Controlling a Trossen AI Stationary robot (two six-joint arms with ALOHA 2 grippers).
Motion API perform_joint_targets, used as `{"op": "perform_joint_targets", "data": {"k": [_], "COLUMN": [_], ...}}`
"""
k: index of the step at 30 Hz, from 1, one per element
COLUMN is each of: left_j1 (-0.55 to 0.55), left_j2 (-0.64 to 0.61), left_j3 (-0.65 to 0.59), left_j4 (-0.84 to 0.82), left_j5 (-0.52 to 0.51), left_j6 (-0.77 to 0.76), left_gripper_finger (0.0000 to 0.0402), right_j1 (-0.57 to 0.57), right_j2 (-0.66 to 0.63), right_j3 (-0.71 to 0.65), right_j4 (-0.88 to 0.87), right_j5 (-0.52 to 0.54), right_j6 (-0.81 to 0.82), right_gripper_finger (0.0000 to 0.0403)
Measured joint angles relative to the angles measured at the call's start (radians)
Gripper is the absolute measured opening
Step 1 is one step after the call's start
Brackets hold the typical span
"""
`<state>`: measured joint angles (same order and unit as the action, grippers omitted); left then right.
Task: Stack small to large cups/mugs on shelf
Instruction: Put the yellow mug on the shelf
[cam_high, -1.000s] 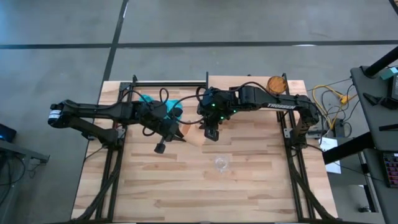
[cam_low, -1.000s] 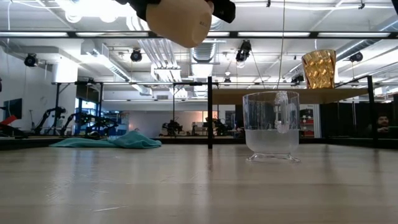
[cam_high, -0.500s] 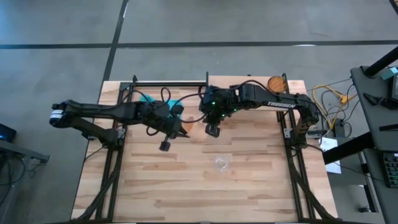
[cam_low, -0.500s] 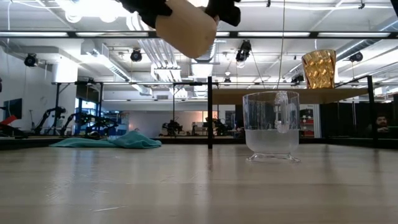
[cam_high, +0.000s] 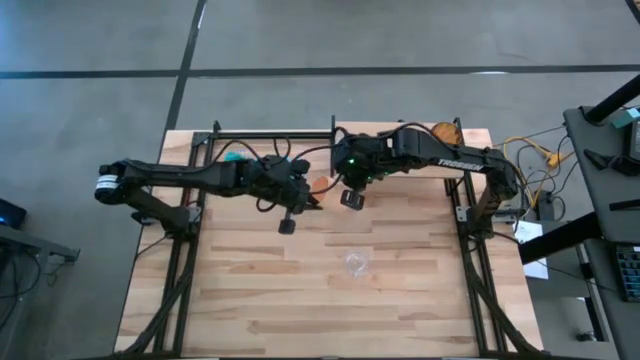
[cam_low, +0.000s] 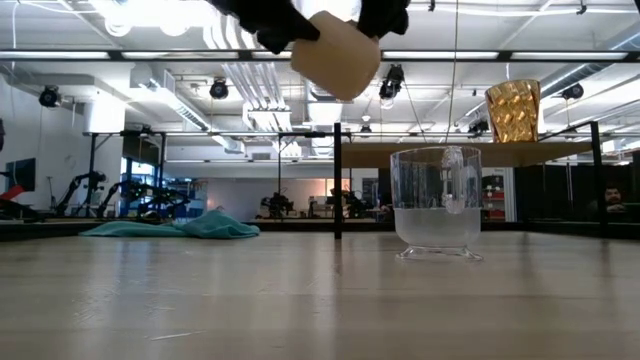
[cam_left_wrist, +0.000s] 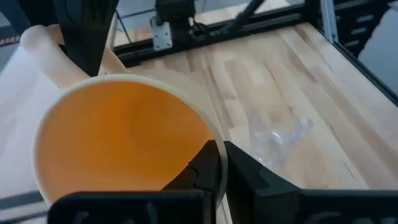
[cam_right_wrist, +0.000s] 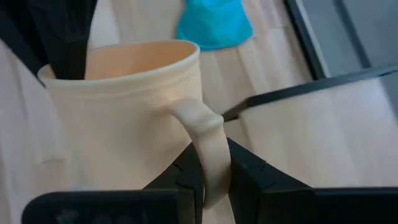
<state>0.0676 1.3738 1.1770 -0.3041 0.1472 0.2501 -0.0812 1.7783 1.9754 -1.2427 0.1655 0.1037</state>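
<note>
Handover in progress: cream mug with orange interior and handle (cam_low: 337, 55) aloft over desk (cam_high: 300, 290), near raised light-wood shelf (cam_high: 400, 130).

Left gripper (cam_left_wrist: 214, 163): jaws clamp rim.

Right gripper (cam_right_wrist: 211, 168): jaws pinch handle (both grip).

Next, you release right.

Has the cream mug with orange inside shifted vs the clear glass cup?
Yes. In the low view the cream mug with orange inside moved rightward, closer above the clear glass cup, which stayed put.

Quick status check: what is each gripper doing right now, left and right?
Left gripper: closed on the rim of the mug, held above the table.
Right gripper: closed on the same mug's handle.
</note>
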Motion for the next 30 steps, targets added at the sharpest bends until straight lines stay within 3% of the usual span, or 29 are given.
{"op": "perform_joint_targets", "data": {"k": [7, 19, 30], "left_j1": [0.063, 0.127, 0.194], "left_j2": [0.077, 0.25, 0.409], "left_j3": [0.118, 0.317, 0.472], "left_j4": [0.013, 0.053, 0.044], "left_j5": [0.004, 0.04, 0.086], "left_j6": [0.001, 0.005, -0.001], "left_gripper_finger": [0.0, 0.0, 0.0], "right_j1": [-0.018, -0.067, -0.157], "right_j2": [-0.066, -0.18, -0.223], "right_j3": [0.001, -0.018, -0.164], "right_j4": [-0.075, -0.177, -0.186], "right_j5": [0.133, 0.163, 0.253], "right_j6": [0.035, 0.128, 0.128], "right_gripper_finger": [0.0047, 0.0047, 0.0047]}}
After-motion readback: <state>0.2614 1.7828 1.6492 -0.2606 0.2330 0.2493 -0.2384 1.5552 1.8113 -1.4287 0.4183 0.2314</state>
